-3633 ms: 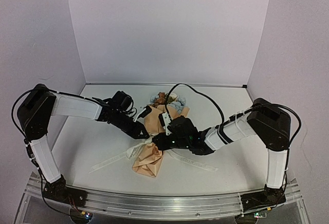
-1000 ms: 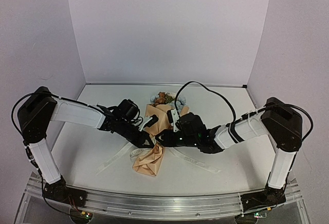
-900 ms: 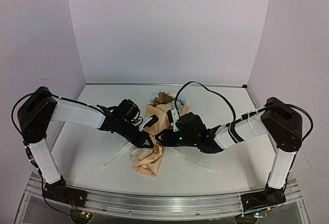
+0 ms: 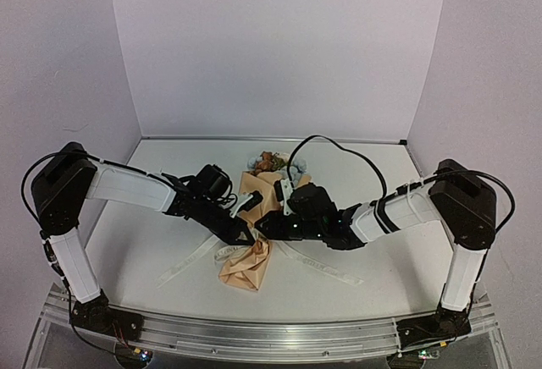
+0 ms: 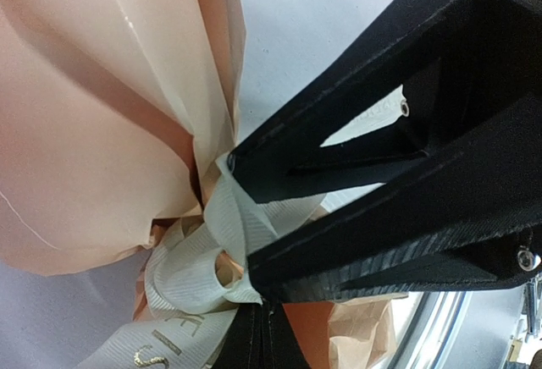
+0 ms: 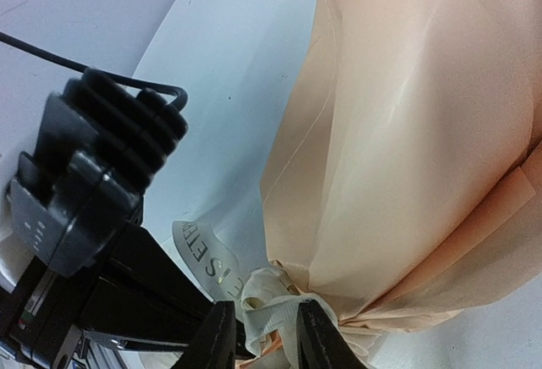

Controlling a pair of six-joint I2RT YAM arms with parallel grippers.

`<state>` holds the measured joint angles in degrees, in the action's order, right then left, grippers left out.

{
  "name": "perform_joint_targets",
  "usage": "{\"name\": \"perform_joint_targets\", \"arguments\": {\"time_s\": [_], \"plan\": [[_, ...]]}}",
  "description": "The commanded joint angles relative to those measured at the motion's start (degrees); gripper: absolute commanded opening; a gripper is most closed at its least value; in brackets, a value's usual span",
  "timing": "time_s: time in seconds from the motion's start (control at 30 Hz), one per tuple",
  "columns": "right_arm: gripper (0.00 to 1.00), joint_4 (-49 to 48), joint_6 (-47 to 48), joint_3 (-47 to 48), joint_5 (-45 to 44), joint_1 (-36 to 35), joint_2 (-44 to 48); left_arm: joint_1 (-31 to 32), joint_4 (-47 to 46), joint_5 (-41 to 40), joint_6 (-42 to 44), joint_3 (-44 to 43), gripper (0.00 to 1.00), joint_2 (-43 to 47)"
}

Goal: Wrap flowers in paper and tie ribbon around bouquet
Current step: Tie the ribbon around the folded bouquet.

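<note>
**Wrapped bouquet on a table, both grippers at the ribbon around its middle**

Top view: One bouquet (image 4: 246,269) lies on a white table (image 4: 144,217), its narrow end toward the arms. The flowers (image 4: 268,162) show as a small cluster at its far, wide end; the heads are too small to count. One sheet of tan paper (image 4: 251,188) covers the stems completely. One cream ribbon (image 4: 190,261) crosses the bouquet's middle, with one tail trailing to the bouquet's left and one to its right. The left gripper (image 4: 246,233) and the right gripper (image 4: 263,228) meet at the bouquet's middle, almost touching.

Left wrist view: The left gripper (image 5: 241,221) is fully closed, and a fold of the ribbon (image 5: 190,276) is pinched at its tips. The ribbon cinches the paper (image 5: 110,90) into tight gathers at the bouquet's waist. Printed lettering shows on one strand.

Right wrist view: The right gripper (image 6: 267,333) is nearly closed, and a bunched loop of the ribbon (image 6: 212,261) fills the narrow gap between its fingers. It does not appear to grip that loop. The paper (image 6: 406,132) fans out from the waist.

Progress, as a judgement: the wrapping looks finished and the ribbon is already around the bouquet. The tie seems to be midway. What seems left is pulling the knot snug and letting go.

Count: one bouquet, one paper sheet, one ribbon with two tails, two grippers.
</note>
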<state>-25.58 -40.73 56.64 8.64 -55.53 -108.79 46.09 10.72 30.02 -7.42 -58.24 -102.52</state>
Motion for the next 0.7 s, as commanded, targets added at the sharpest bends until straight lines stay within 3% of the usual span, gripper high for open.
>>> {"name": "perform_joint_targets", "arguments": {"time_s": [0.0,0.2,0.37,0.53,0.67], "plan": [[0.24,1.46,0.51,1.48,0.42,0.28,0.31,0.58,1.68,0.32,0.9,-2.34,0.0,-1.04],[0.22,2.36,0.48,2.6,0.66,0.31,-0.37,0.67,1.84,-0.1,1.04,-2.02,0.0,-0.69],[0.14,2.7,0.49,3.37,0.91,0.33,-0.62,0.67,1.87,-0.34,1.08,-1.83,0.0,-0.29],[0.0,2.73,0.56,3.33,1.18,0.32,-0.42,0.67,1.64,-0.27,0.93,-1.62,0.0,-0.07],[0.0,2.73,0.96,2.47,1.16,0.33,0.17,0.67,0.87,-0.1,0.39,-1.27,0.0,0.11]]}}
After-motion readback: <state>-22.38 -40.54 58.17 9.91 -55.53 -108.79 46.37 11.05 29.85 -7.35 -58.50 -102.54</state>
